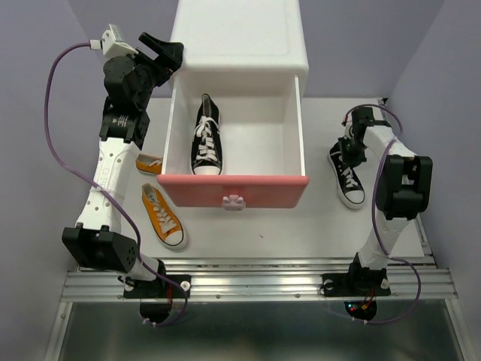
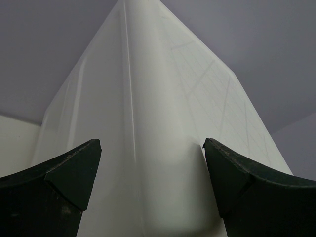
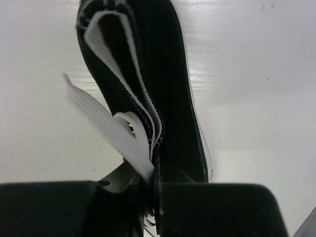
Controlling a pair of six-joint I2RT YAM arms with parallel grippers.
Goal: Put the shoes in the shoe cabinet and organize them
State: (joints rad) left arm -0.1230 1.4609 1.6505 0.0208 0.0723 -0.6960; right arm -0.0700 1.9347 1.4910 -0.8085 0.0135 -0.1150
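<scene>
The white shoe cabinet (image 1: 239, 41) stands at the back, its pink-fronted drawer (image 1: 233, 189) pulled out. One black sneaker (image 1: 207, 140) lies inside the drawer, toe toward the front. My right gripper (image 1: 350, 147) is shut on the rim of the second black sneaker (image 1: 348, 178), which sits right of the drawer; the right wrist view shows the jaws (image 3: 157, 190) pinching the sneaker's (image 3: 170, 74) collar. Two orange sneakers lie left of the drawer, one in full view (image 1: 162, 216), one (image 1: 149, 163) half hidden by the drawer. My left gripper (image 1: 162, 51) is open and empty at the cabinet's left corner (image 2: 148, 98).
The drawer has free room to the right of the black sneaker (image 1: 263, 143). A white bunny knob (image 1: 234, 201) sticks out of the drawer front. The lower drawer is hidden under the open one. Purple walls close in both sides.
</scene>
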